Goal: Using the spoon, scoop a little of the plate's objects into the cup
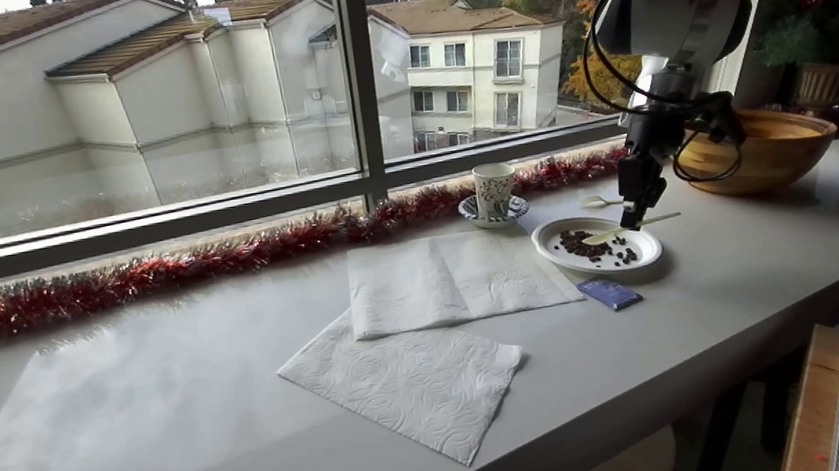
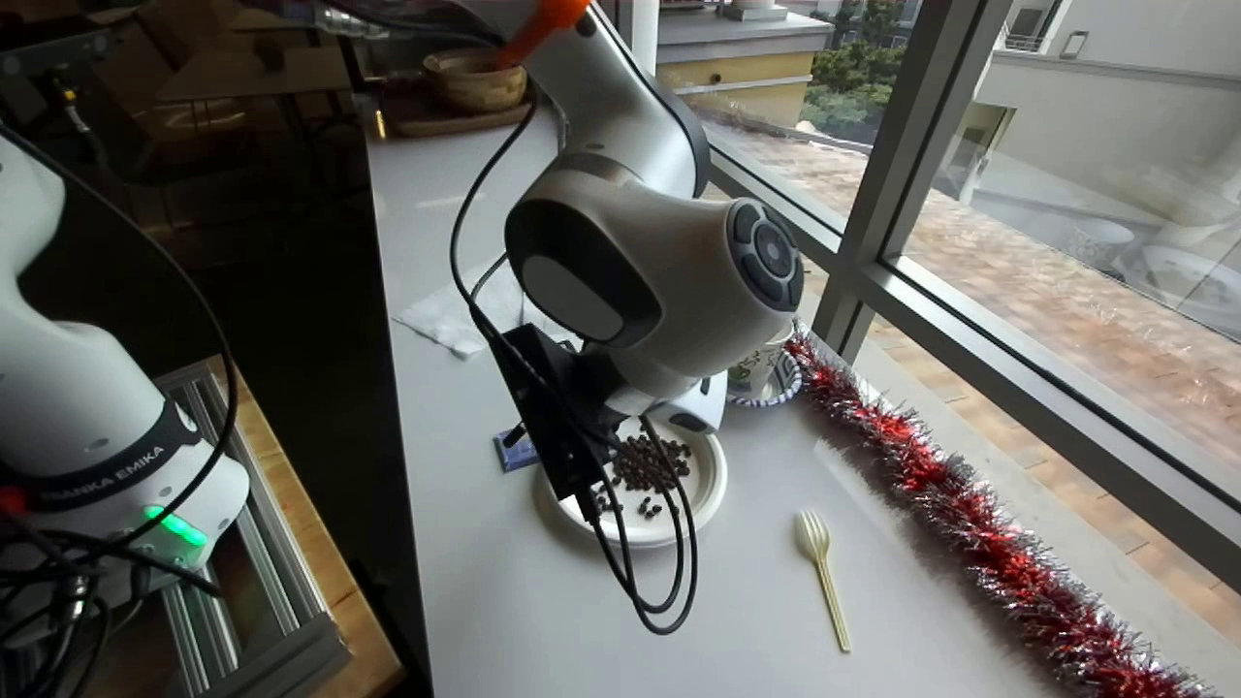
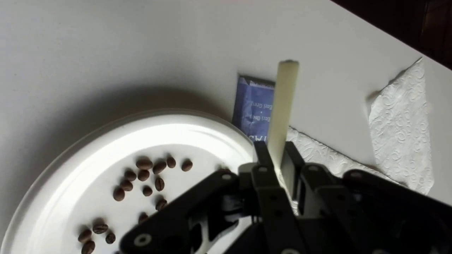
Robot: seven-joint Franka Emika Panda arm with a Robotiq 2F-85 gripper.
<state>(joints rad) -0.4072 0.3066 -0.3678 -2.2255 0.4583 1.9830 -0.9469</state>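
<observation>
My gripper (image 1: 630, 224) hangs over the right part of the white plate (image 1: 543, 235), shut on the pale spoon (image 1: 662, 218). In the wrist view the spoon's handle (image 3: 283, 98) runs up between the two fingertips, past the plate's rim. Its bowl end points into the heap of dark beans, the plate's objects (image 1: 582, 242); whether it touches them I cannot tell. Loose beans (image 3: 143, 174) lie scattered across the plate. The patterned white cup (image 1: 494, 191) stands upright on its saucer (image 1: 469, 212), behind the plate by the window. The arm partly covers the cup in an exterior view.
A pale fork (image 2: 819, 572) lies on the table beside the plate. Close to the plate's rim is a blue tea packet (image 1: 610, 293), with paper towels (image 1: 412, 378) beyond. A wooden bowl (image 1: 765, 152) stands near the arm. Red tinsel (image 1: 155, 273) lines the window edge.
</observation>
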